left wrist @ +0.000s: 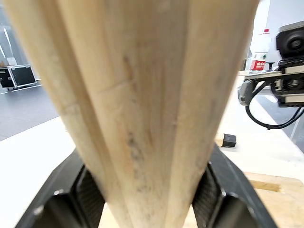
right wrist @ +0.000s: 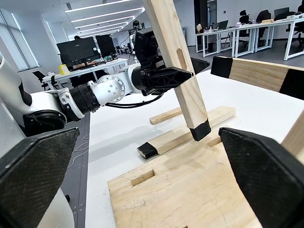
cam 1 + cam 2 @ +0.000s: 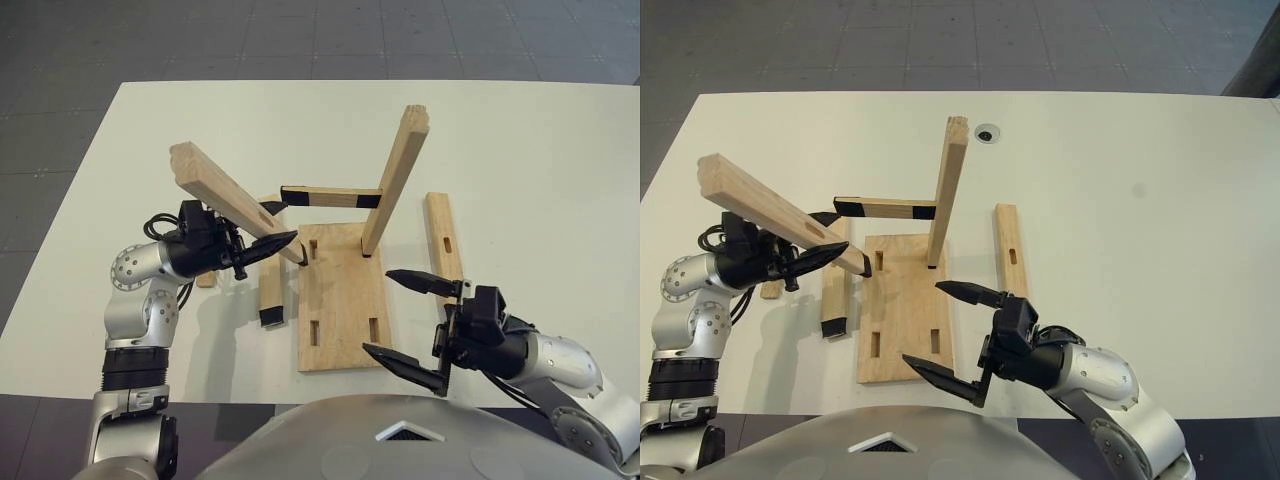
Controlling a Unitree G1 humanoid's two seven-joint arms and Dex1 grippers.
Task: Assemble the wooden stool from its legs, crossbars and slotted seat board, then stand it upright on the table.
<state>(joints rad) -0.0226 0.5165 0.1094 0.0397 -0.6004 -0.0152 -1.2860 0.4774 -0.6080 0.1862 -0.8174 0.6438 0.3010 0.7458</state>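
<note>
Our left fingers [image 3: 270, 243] are squeezed tight on a tilted wooden leg [image 3: 215, 185], low near its black tip, which meets a corner of the seat board [image 3: 340, 320] lying flat on the counter [image 3: 530, 150]. We think the leg is hard, stiff and light, so holding low is good. Our right fingers [image 3: 420, 282] hang wide apart nearby.

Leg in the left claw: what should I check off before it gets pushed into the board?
1. Grip: left claw shut on the leg, ok.
2. Upright: not ok, it leans steeply away from the board.
3. Black tip in corner slot: not ok, slot open beside it.
4. The other leg stands in the board with crossbar: ok.
5. The right claw free: ok, open over the board's near edge.
</note>
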